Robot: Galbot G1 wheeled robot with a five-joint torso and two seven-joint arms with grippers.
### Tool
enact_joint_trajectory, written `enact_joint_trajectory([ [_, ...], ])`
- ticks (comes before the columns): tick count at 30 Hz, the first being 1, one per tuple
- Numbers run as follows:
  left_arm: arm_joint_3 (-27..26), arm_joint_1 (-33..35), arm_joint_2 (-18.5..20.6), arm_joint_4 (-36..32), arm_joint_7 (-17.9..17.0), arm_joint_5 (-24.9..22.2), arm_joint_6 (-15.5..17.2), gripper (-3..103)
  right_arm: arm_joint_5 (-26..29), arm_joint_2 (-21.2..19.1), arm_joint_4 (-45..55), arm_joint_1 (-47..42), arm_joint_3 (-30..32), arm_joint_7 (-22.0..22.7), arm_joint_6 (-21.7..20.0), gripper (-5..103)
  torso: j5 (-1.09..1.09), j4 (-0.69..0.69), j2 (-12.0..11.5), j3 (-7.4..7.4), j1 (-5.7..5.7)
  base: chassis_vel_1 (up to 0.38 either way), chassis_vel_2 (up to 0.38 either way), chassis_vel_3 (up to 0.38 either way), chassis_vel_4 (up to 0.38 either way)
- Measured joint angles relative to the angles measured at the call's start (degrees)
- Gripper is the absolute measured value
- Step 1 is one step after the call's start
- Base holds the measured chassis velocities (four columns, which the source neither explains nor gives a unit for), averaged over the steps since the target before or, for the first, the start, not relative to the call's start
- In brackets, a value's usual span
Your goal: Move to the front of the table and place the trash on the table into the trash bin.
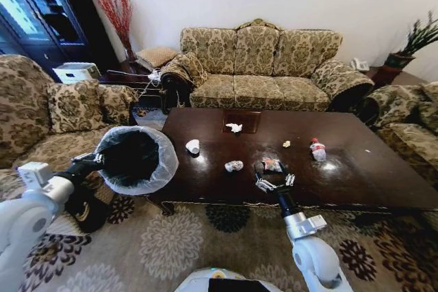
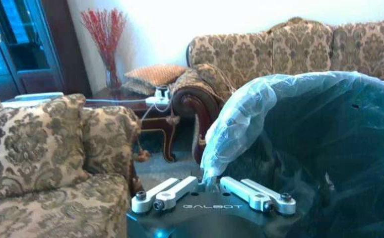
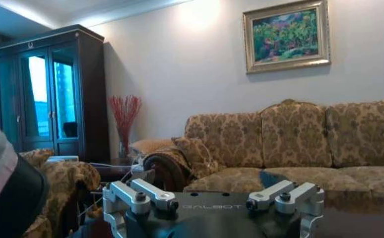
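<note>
The dark brown table [image 1: 356, 182] stands in front of me with the trash scattered on it: a white tissue [image 1: 234, 127], a white paper cup [image 1: 193, 146], a crumpled wrapper [image 1: 233, 166], a shiny wrapper [image 1: 272, 164], a yellow scrap [image 1: 286, 144] and a small red-capped bottle [image 1: 317, 150]. My right gripper [image 1: 275, 182] [image 3: 212, 218] hovers open over the table's front edge, just short of the shiny wrapper. At the table's left end, my left gripper [image 1: 98, 161] [image 2: 209, 187] is shut on the rim of the trash bin [image 1: 133, 158] [image 2: 311, 148], which hangs tilted with its mouth towards me.
A patterned sofa [image 1: 263, 66] stands behind the table, with armchairs at the left [image 1: 48, 114] and right [image 1: 407, 124]. A side table [image 1: 130, 76] with a vase of red twigs sits at the back left. Patterned carpet [image 1: 171, 237] lies between me and the table.
</note>
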Motion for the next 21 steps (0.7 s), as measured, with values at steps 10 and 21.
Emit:
enact_joint_trajectory([
  [10,0.8,0.6,-1.2,-1.2,1.0,1.4,-3.7,0,1.9,-1.6,-8.4,11.5,-7.0,6.0,-5.5,100,-0.02,0.02,0.0,-0.01,-0.01,0.149,0.121,-0.114,-0.125],
  [21,1.4,0.8,-2.1,-2.0,1.4,1.8,-4.0,0,2.2,1.1,-24.5,30.3,-17.0,10.1,-10.6,100,-0.06,0.01,0.0,0.02,0.04,-0.025,-0.032,0.011,0.007],
])
